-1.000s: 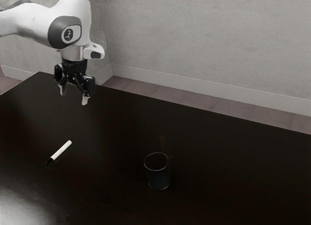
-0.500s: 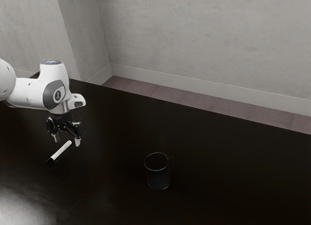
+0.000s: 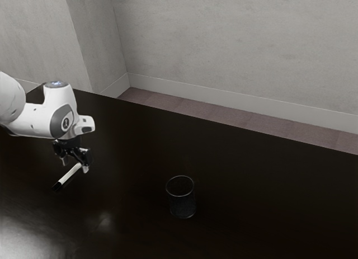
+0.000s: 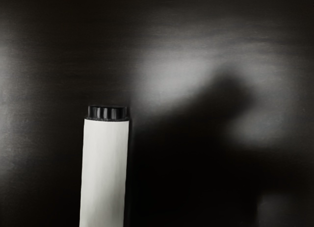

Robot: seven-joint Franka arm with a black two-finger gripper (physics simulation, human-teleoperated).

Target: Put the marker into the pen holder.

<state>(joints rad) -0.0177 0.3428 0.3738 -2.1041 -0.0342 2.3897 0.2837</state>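
Observation:
At the exterior view's left, my gripper [image 3: 75,165] is low over the table, open, its fingertips spread at the white end of the marker [image 3: 69,175]. The marker lies slanted, its black end toward the exterior view's lower left. That white end is close to one fingertip; whether they touch I cannot tell. In the wrist view the white body of the marker [image 4: 104,173] appears large, with a ribbed black end. The pen holder [image 3: 182,205], a dark round cup, stands upright on the table, apart from the gripper and the marker.
The dark tabletop [image 3: 251,186] stretches between the marker and the pen holder and on to the exterior view's right. Behind its far edge are a carpeted floor [image 3: 184,109] and a grey wall [image 3: 235,41]. A shadow falls beside the marker in the wrist view.
My gripper has come down from high above the table to the marker's white end, most of the way in the first half second. The marker and pen holder look unmoved.

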